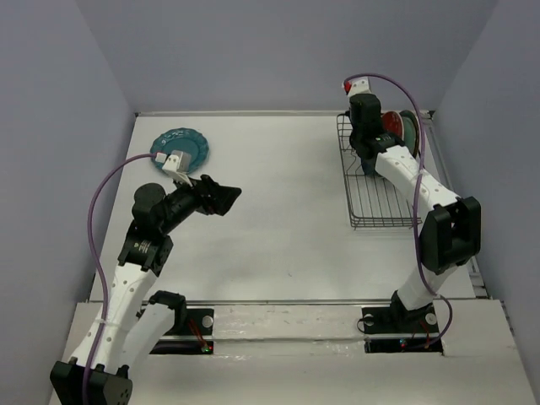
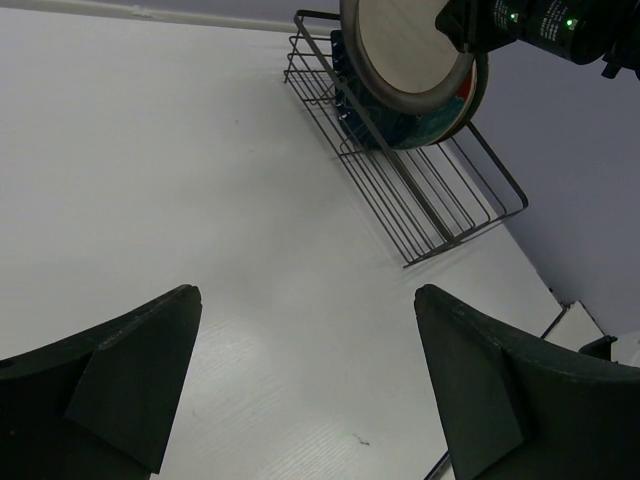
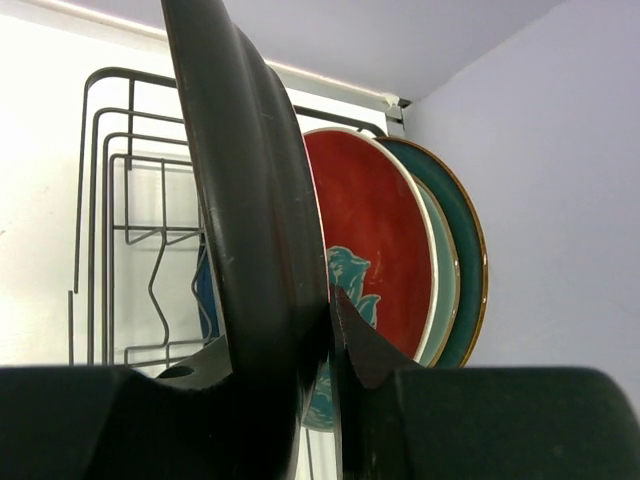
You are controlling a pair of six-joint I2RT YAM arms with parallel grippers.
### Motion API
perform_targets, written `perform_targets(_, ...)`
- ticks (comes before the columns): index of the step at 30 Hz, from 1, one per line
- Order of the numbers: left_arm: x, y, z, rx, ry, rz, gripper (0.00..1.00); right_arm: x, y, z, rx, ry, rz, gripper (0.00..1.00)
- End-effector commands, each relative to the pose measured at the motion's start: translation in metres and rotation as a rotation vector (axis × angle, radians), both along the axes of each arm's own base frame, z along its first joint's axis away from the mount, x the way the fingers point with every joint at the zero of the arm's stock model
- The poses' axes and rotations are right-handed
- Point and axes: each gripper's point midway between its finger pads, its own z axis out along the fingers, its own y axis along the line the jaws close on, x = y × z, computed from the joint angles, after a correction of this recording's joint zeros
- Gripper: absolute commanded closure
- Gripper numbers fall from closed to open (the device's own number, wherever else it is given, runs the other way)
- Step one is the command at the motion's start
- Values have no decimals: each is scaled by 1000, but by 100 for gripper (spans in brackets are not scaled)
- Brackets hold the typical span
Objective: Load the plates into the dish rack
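we see the right gripper (image 3: 330,335) clamped on the rim of a cream plate (image 2: 400,50), holding it upright on edge over the far end of the black wire rack (image 1: 381,207). the rack sits on the right side of the tabletop (image 1: 278,245). just behind the held plate, three plates stand in the rack: a red plate (image 3: 370,220) with a teal flower, a pale green plate (image 3: 440,270) showing only as a thin edge, and a dark teal plate (image 3: 468,250) at the back. something navy blue (image 2: 345,80) sits low in the rack on the other side of the held plate; we cannot tell its shape. the left gripper (image 2: 305,295) hangs wide apart above bare tabletop, holding nothing. a scalloped teal plate (image 1: 187,142) lies flat at the far left, near the left arm. we judge the step in hand to be seating the cream plate in front of the red one. the next move calls for lowering it straight between the prongs without knocking its neighbour, then letting go. the scalloped plate looks like the last one left. we can read no brand, label or writing anywhere.
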Motion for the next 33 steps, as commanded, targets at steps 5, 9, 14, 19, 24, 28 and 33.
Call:
perform_targets(5,-7,-5,19,2,-69,-23,1,-12,-46,88,-80,-225,-201,93)
perform_targets(9,-8,-5,19,10,-70,-21,1,-7,-43,61,-79,-180,-198,93)
perform_targets(14,-8,-6,19,14,-71,-24,1,-3,-42,43,-76,-153,-200,93)
perform_targets(19,-8,-6,19,17,-70,-23,1,-3,-36,35,-17,-147,-178,93)
perform_targets(24,-7,-6,19,16,-70,-18,1,0,-24,21,76,-122,-145,93)
perform_targets(28,-6,-5,18,19,-68,-11,1,0,-19,2,128,-102,-148,93)
perform_targets(33,-6,-4,17,21,-67,-8,1,-1,-14,-11,170,-89,-142,93)
